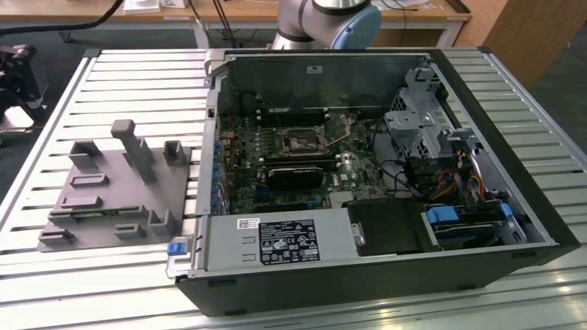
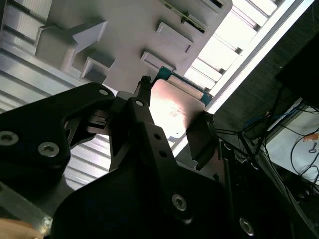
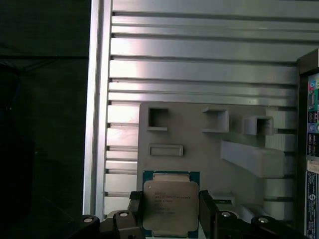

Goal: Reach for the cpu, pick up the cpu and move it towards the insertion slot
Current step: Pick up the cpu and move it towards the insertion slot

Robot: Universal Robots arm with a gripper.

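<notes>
The claw point(image 3: 171, 198) grips the cpu point(image 3: 170, 211) by its edges off to the side of the fixture point(image 3: 199, 144). I'd judge the carry is in hand, calling for a level hold toward the slot point(image 1: 300, 141), mid-frame in the exterior view.

No legible text. Faint print lines on cpu point(image 3: 169, 204) lid; label point(image 1: 287, 242) on power supply point(image 1: 225, 247) unreadable.

I count one cpu point(image 3: 169, 206), one gripper point(image 3: 171, 211), one insertion slot point(image 1: 300, 141), one grey fixture point(image 1: 119, 192) and one open computer case point(image 1: 312, 72) on one slatted tabletop point(image 1: 513, 82).
</notes>
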